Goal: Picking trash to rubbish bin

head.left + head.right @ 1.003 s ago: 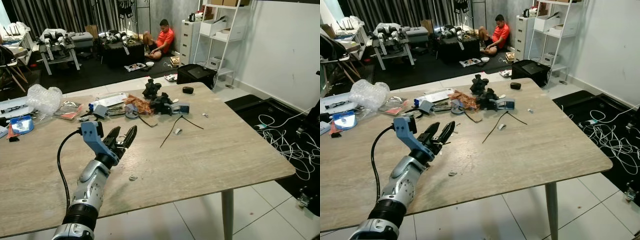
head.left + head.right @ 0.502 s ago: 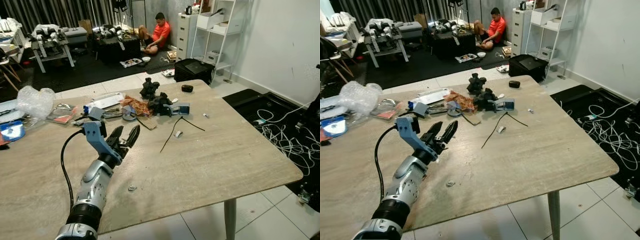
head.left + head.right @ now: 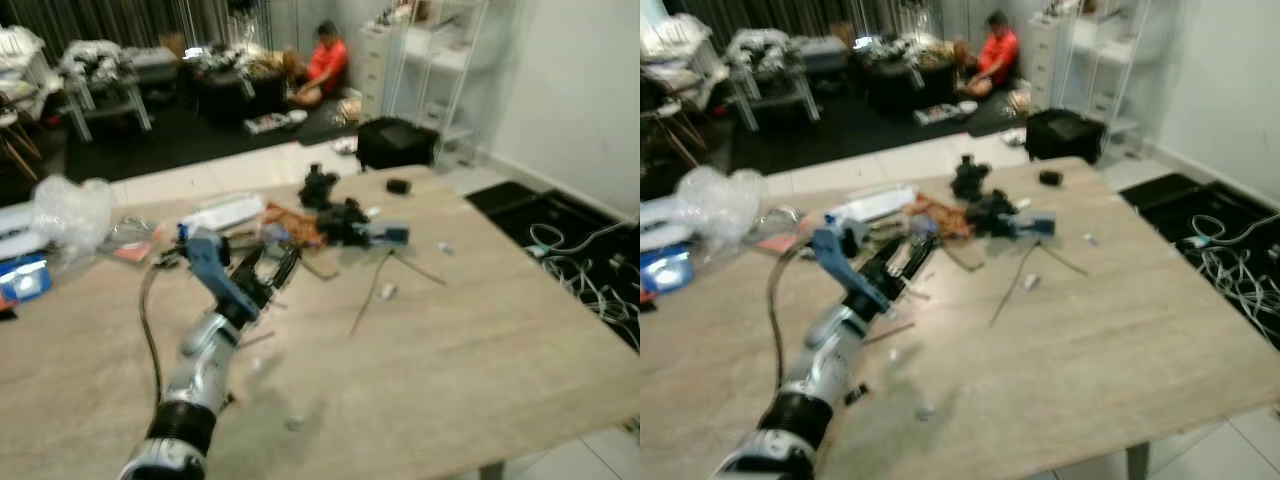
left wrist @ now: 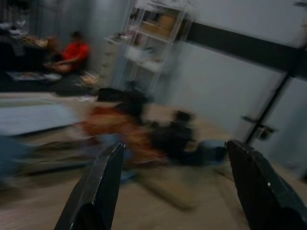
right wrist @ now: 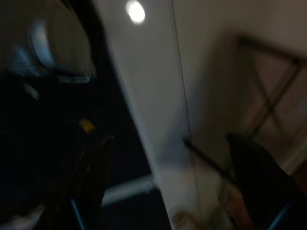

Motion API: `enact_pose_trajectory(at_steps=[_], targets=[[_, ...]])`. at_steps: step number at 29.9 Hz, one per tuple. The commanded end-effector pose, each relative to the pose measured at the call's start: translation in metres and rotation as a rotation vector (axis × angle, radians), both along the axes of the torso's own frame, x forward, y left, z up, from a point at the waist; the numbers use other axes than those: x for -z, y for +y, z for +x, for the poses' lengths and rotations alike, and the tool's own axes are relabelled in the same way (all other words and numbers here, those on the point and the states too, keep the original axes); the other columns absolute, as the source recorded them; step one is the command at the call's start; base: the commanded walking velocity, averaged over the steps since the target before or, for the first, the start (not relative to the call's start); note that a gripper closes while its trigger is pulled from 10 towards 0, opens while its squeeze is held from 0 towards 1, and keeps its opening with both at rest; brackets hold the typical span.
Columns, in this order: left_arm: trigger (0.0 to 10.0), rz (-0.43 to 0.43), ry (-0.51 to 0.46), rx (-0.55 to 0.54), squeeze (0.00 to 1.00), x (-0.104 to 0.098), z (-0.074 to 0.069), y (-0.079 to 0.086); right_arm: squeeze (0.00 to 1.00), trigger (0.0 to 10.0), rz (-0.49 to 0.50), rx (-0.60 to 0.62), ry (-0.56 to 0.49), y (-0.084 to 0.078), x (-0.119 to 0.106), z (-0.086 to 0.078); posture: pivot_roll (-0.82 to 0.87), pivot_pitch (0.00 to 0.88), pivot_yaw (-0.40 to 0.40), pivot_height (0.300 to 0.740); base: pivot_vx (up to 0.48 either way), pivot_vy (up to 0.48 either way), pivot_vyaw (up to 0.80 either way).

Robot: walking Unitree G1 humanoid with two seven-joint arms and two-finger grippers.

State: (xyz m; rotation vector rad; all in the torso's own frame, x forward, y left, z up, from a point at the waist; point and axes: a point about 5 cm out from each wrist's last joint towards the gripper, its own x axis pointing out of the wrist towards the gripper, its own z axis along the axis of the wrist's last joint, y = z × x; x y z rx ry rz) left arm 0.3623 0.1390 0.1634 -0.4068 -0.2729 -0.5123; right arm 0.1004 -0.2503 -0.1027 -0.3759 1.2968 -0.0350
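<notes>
I had the wooden table (image 3: 480, 360) spread before me, blurred in both eye views. Beyond its far edge a person in a red shirt (image 3: 327, 62) sat on the floor. On the table's left lay a clear crumpled bubble-wrap bag (image 3: 68, 208). The trash I was after sat near the far middle: an orange-brown crumpled wrapper (image 3: 292, 224) just beside a clump of black parts (image 3: 345, 215), with a thin dark strip (image 3: 368, 300) trailing toward me and small scraps (image 3: 293, 423) close to the near edge.

My left gripper (image 3: 268, 275) hung above the tabletop short of that pile, fingers spread wide apart and holding nothing; the left wrist view framed the wrapper (image 4: 112, 129) between them. The right gripper (image 5: 168, 182) hung idle off the table, its fingers also parted and empty.

I judged the sensible approach was to let the picture settle first, keep the wrapper centred between the fingers, come down onto its raised crumple rather than the flat table, and close only once both fingers straddled it, clear of the black parts. I could not make out a rubbish bin.
</notes>
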Motion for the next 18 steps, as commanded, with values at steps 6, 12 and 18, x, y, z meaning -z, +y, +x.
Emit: enact_pose_trajectory(at_steps=[6,12,18], targets=[[10.0,0.001,0.008,0.026,0.00,0.003,-0.001,-0.008,0.00,10.0,0.001,0.006,0.032,-0.001,0.002,-0.011,-0.21,0.097,0.089,0.740,0.316,0.000,0.00],[10.0,0.033,0.009,0.039,0.00,0.004,-0.002,-0.011,0.00,10.0,0.000,0.003,0.033,-0.001,0.002,-0.011,-0.21,0.095,0.087,0.740,0.000,0.000,0.00],[10.0,0.085,-0.011,0.100,0.00,0.005,-0.006,-0.019,0.00,10.0,0.001,0.001,0.033,-0.001,0.002,-0.011,-0.20,0.101,0.088,0.740,0.000,-0.244,0.00]])
